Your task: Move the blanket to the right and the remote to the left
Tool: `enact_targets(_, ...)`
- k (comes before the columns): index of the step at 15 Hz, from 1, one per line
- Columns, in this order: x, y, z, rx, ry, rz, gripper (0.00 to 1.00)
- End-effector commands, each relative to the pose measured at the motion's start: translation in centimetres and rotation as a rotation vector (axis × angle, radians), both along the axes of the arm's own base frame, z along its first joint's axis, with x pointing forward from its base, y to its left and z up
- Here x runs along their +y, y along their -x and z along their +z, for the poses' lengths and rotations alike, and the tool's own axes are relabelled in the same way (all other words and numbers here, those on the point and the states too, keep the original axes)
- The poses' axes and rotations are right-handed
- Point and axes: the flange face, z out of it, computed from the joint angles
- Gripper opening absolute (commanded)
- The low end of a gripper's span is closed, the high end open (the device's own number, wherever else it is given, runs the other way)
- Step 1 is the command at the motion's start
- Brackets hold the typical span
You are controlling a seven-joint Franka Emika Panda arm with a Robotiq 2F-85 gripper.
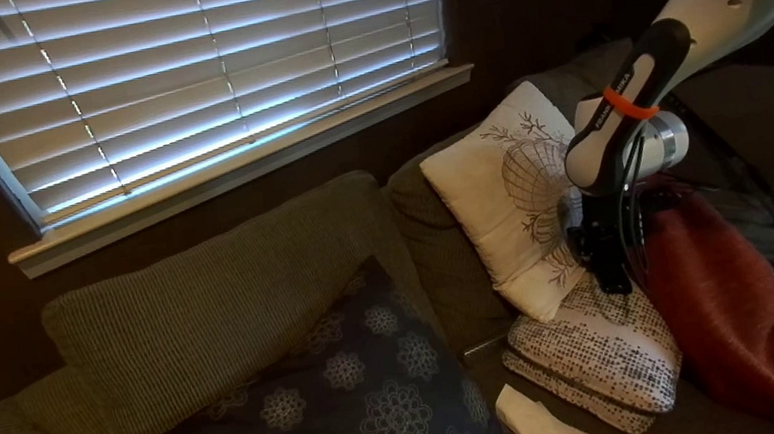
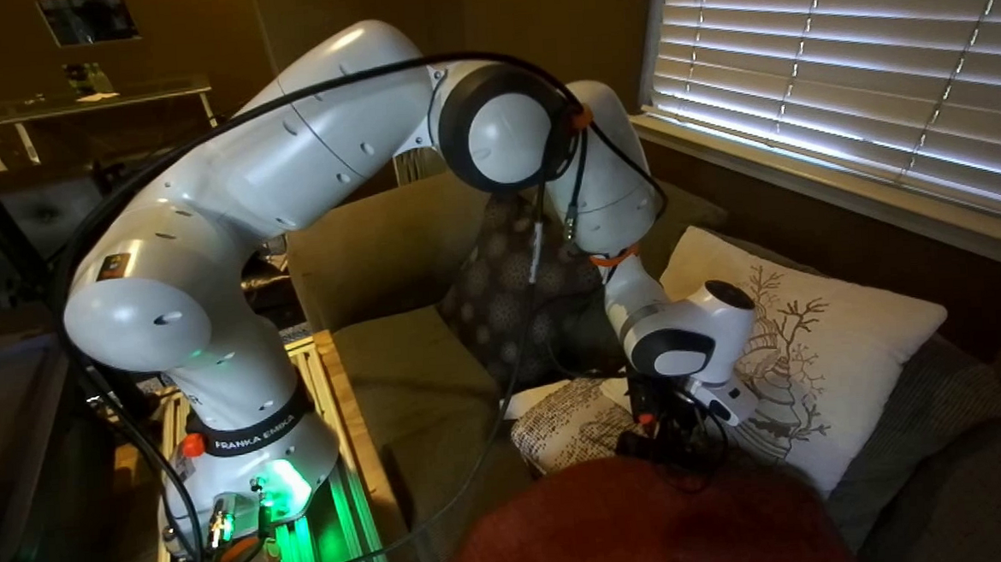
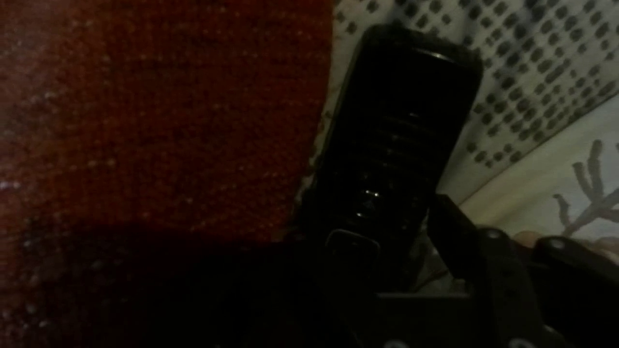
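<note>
The black remote (image 3: 404, 106) fills the middle of the wrist view, its buttons facing the camera. My gripper (image 3: 366, 212) has the remote's near part between its fingers; the right finger meets the remote's side edge, and the left finger is mostly lost in shadow. I take it as still closing on the remote. In both exterior views the gripper (image 1: 600, 248) (image 2: 658, 423) is low over the dotted pillow, and the remote cannot be told apart from the black gripper. The red blanket (image 1: 715, 284) lies beside the gripper; it shows in both exterior views (image 2: 642, 530) and along the wrist view's left (image 3: 164, 121).
A dotted pillow (image 1: 595, 347) lies under the gripper. A white shell pillow (image 1: 505, 193) leans on the couch back close beside the gripper. A dark flowered pillow (image 1: 353, 403) and a white cloth or paper (image 1: 541, 426) lie on the couch. A window sill (image 1: 243, 161) is behind.
</note>
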Motion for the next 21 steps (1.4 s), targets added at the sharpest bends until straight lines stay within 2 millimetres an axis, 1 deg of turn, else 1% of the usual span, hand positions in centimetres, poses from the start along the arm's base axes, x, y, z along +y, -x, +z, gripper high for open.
enact_targets(1, 0.7, -0.6, -1.0, 0.019, -0.018, 0.003, 0.33)
enact_targets(2, 0.9, -0.5, -0.9, 0.021, -0.020, 0.011, 0.31)
enact_targets(3, 1.4, -0.3, -0.6, 0.021, -0.023, 0.029, 0.26)
enact_targets(6, 3.1, -0.1, 0.2, 0.011, -0.020, 0.088, 0.01)
enact_targets(8, 3.8, 0.0, 0.5, 0.009, -0.012, 0.112, 0.00)
enact_targets(9, 4.0, 0.2, 0.5, 0.011, -0.009, 0.115, 0.26)
enact_targets(10, 4.2, 0.4, 0.6, 0.011, -0.007, 0.118, 0.26)
enact_targets(12, 4.4, 0.9, 0.9, 0.002, -0.001, 0.119, 0.36)
enact_targets(13, 4.4, 1.1, 1.1, -0.006, 0.002, 0.124, 0.44)
enact_targets(15, 4.5, 1.3, 1.4, -0.035, 0.011, 0.146, 0.57)
enact_targets(19, 4.5, 1.9, 1.0, -0.039, 0.029, 0.147, 0.84)
enact_targets(21, 4.4, 2.4, 1.4, -0.063, 0.029, 0.152, 0.98)
